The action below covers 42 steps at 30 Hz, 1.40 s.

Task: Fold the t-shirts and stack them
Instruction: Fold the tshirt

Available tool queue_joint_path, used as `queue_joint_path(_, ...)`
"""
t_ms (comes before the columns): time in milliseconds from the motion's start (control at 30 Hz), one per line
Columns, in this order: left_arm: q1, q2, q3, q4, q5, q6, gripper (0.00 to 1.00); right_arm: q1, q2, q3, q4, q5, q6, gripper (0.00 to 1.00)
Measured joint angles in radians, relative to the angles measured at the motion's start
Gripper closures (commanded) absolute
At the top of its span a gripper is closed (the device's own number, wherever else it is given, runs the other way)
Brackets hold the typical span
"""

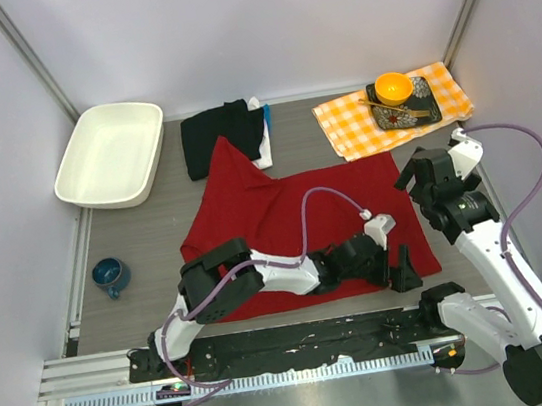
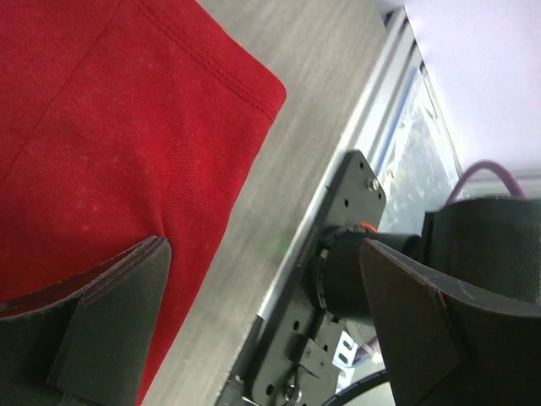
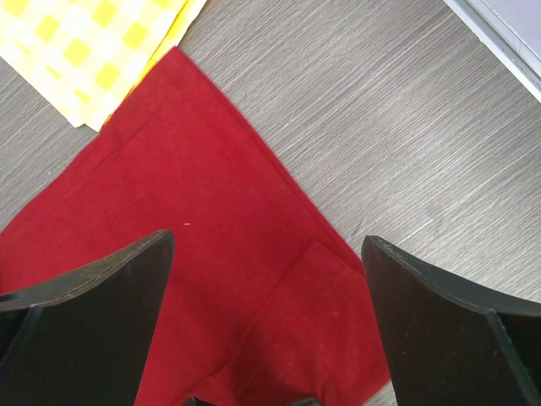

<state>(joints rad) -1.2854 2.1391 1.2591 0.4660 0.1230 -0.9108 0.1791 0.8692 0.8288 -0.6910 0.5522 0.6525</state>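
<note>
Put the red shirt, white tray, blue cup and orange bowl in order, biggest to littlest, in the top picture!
1. Bright red cloth t-shirt
2. White rectangular tray
3. Round orange bowl and dark blue mug look about the same, so tied.

Matt red cloth t-shirt (image 1: 285, 231)
</note>
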Motion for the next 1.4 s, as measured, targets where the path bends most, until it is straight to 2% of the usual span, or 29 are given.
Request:
queue_joint_path(267, -0.094, 0.0, 0.008, -0.022, -0.023, 0.029, 0.0, -0.003, -0.034, 0.008, -0.035, -0.017, 0.0, 0.0)
queue_joint_path(567, -0.112, -0.01, 0.05, -0.129, -0.095, 0.065, 0.0, -0.004, -0.041, 0.037, -0.06, -0.022, 0.0, 0.0)
queue_joint_path(700, -0.126, -0.053, 0.121, -0.352, -0.13, 0.114, 0.0, -0.004, 0.01, 0.058, -0.046, -0.023, 0.006, 0.0)
queue_joint_path(800, -0.084, -0.127, 0.196, -0.546, -0.145, 0.16, 0.0, -0.004, 0.105, 0.079, -0.003, -0.035, 0.027, 0.0)
queue_joint_path(900, 0.017, -0.259, 0.201, -0.638, -0.129, 0.169, 0.0, -0.004, 0.195, 0.091, 0.043, -0.058, 0.049, 0.0)
queue_joint_path(1067, 0.386, -0.437, 0.232, -0.738, -0.127, 0.192, 0.0, -0.005, 0.392, 0.182, 0.118, -0.129, 0.063, 0.01)
queue_joint_path(1200, 0.626, -0.436, 0.31, -0.856, -0.132, 0.218, 0.0, -0.005, 0.546, 0.307, 0.174, -0.181, 0.045, 0.03)
queue_joint_path(1400, 0.801, -0.294, 0.526, -1.024, -0.126, 0.266, 0.02, -0.005, 0.619, 0.363, 0.229, -0.229, 0.032, 0.05)
